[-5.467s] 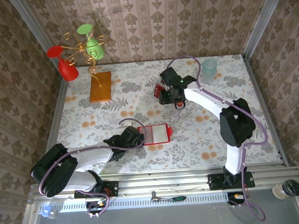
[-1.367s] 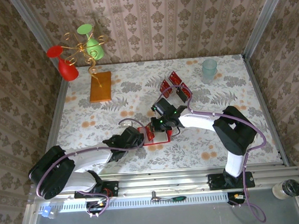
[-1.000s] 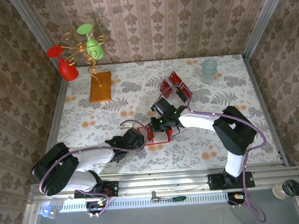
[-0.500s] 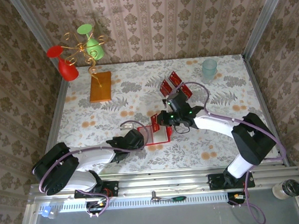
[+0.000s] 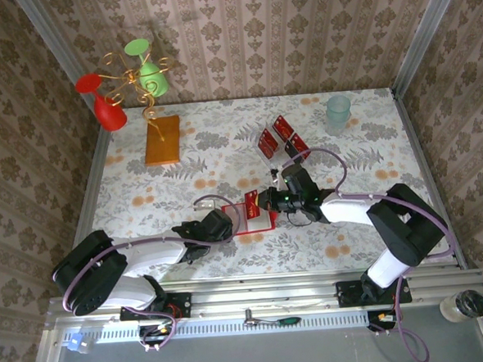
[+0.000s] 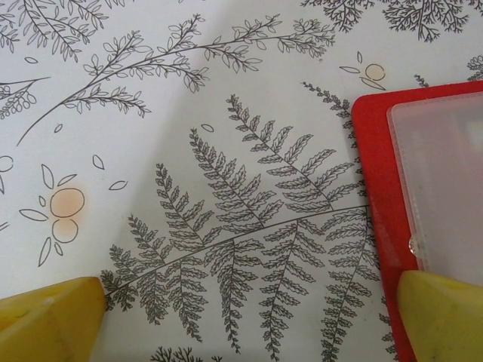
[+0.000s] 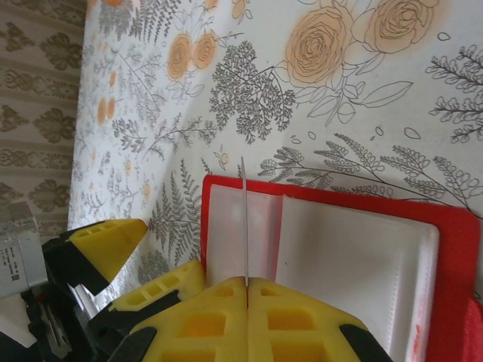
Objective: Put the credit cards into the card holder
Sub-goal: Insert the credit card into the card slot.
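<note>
1. At the table's far left, saw the slab [image 5: 162, 139]: orange-brown, flat, hard-edged, well apart from the work. Judged it no hazard.
2. Next along, found the left gripper [image 5: 217, 225] spread wide and empty, low over the leaf-printed cloth [image 6: 226, 188]. Saw one yellow pad [image 6: 441, 313] over the corner of the wallet [image 6: 373, 188] and the other above bare cloth. Could not tell of any pressure from that pad. Judged the risk here: a skid or a flip shut of the wallet under the card's push, for want of a firm hold.
3. Found the wallet lying open near the table's middle, between the two grippers. Noted a smooth red rim, a pale frosted plastic pocket with rounded corners, and a fold inside.
4. Over its left half, saw the right gripper [image 7: 247, 290] clamped on one card [image 7: 244, 219], held on edge and thin as a line. Could not tell of contact with the pocket. Feared a miss of the pocket mouth and a slide across slick plastic. Feared also a bend from a tilted, forced entry, or a slip between the moulded yellow fingers.
5. Further back and right, saw the spare cards [image 5: 276, 138]: red, flat, pale-marked, overlapping, well apart from the wallet.
6. Near the back right corner, noted a cup [image 5: 338, 109], pale green, translucent, upright. Judged it at risk only from a wide swing.
</note>
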